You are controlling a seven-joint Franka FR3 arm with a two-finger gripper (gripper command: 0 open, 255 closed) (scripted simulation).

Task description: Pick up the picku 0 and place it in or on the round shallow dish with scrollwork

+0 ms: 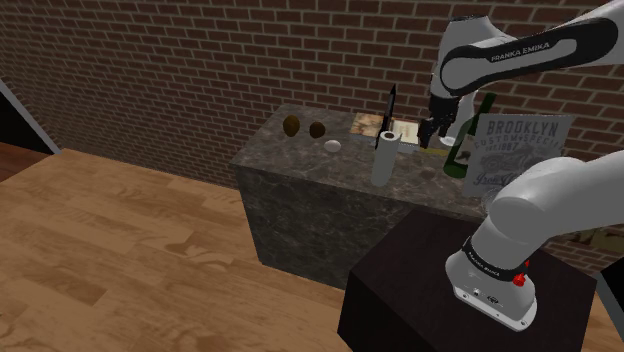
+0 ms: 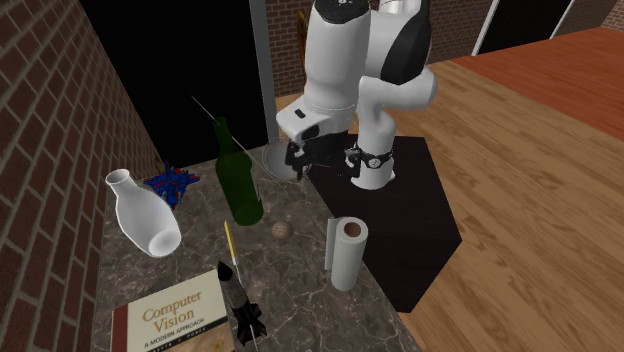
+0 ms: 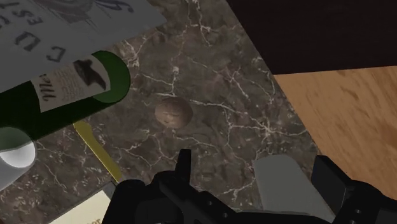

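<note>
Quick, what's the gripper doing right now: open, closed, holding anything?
Gripper: open, fingers apart above the counter, holding nothing.

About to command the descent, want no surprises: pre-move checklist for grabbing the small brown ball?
1. Small brown ball in the wrist view: ok.
2. Ball lying free on the marble counter: ok.
3. Gripper centred over the ball: not ok, the ball lies ahead of it.
4. Clearance from the green bottle: cannot tell.
5. Grey round dish empty: cannot tell, partly hidden.
</note>
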